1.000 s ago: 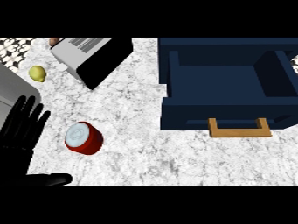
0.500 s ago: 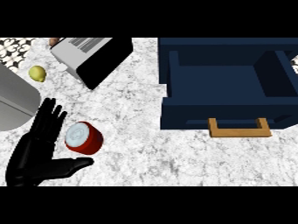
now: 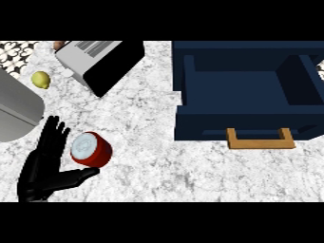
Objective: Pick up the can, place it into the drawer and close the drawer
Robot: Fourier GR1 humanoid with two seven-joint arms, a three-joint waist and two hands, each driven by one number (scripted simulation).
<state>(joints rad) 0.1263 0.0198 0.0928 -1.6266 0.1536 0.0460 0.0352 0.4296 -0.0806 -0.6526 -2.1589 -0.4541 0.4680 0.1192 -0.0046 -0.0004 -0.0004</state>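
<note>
Low at left, left hand (image 3: 46,166) spread open, fingers straight, cupping beside red can (image 3: 90,150)

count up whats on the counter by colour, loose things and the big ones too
red: 1, the can
yellow: 1, the lemon
dark blue: 1, the open drawer, which has a tan handle
grey and black: 2, the toaster and the big grey thing at far left
total: at least 5
The black left hand beside the can is not counted.
</note>
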